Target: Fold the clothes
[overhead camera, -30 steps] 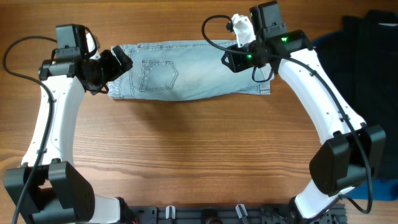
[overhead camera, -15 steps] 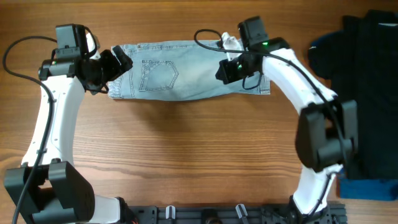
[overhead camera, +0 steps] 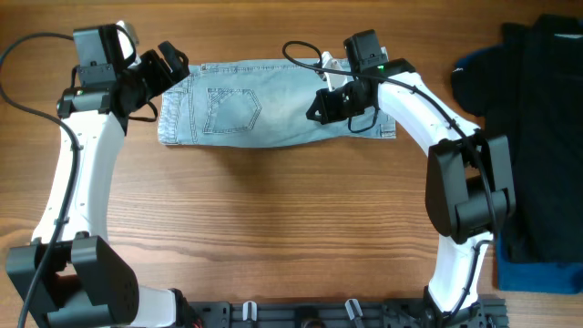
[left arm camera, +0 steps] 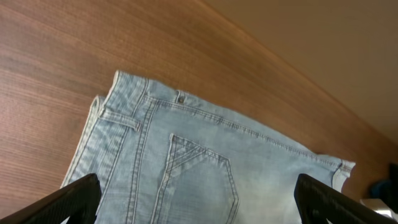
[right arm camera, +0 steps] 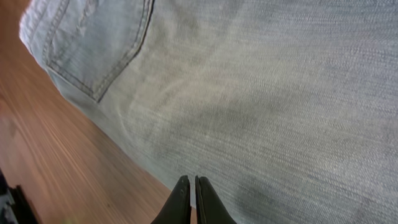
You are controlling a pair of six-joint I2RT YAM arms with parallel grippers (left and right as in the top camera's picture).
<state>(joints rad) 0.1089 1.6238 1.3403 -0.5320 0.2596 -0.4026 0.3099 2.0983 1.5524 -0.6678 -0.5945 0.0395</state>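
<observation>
The left gripper [overhead camera: 167,66] stands spread at one end of the shorts [overhead camera: 264,114], ready to pinch; the right gripper [right arm camera: 191,185], closed and apparently empty, hovers over mid-fabric.

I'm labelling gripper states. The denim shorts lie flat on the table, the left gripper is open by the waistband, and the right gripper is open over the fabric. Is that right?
Not quite. The right gripper is shut; the right wrist view shows it closed, with no gap. The rest stands: the denim shorts lie flat on the table, and the left gripper is open by the waistband.

Wooden table [overhead camera: 273,237] — warm brown grain
</observation>
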